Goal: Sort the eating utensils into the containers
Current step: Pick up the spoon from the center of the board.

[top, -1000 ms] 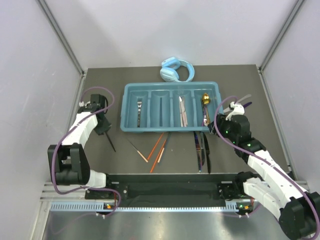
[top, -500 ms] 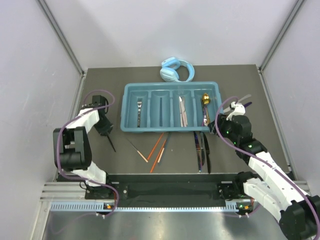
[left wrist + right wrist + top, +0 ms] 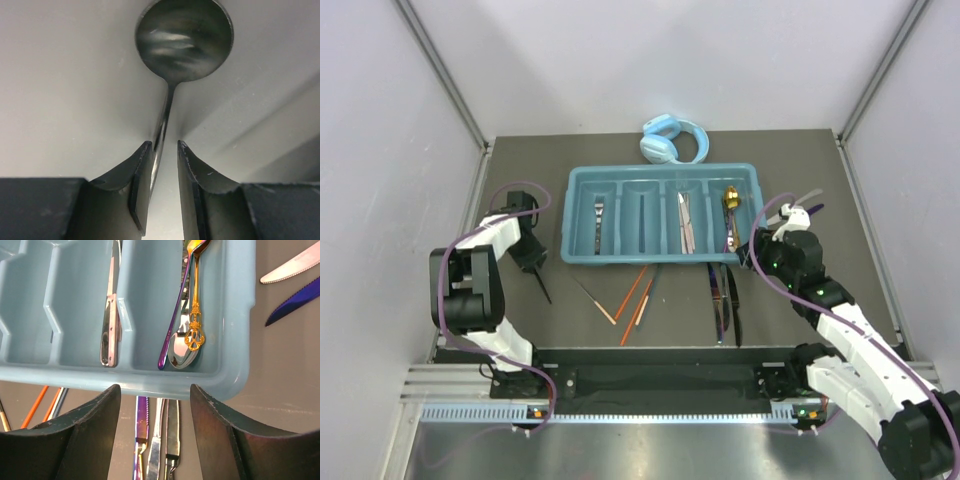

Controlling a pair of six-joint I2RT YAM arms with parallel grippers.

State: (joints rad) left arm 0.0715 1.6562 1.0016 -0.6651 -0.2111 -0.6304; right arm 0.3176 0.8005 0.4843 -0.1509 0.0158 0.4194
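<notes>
Left of the tray [image 3: 566,225], the left arm is folded tight on itself. Its gripper [image 3: 164,146] sets its fingers closely either side of a dark spoon's [image 3: 184,40] handle; whether they pinch it cannot be told. It sits between the tray's left wall and the enclosure wall [image 3: 400,200]. The right gripper [image 3: 155,388] hangs partly open over the tray's near right corner, just above the rim. Orange chopsticks [image 3: 632,293] and knives [image 3: 724,298] lie on the tabletop [image 3: 820,200] along the tray's near side.
</notes>
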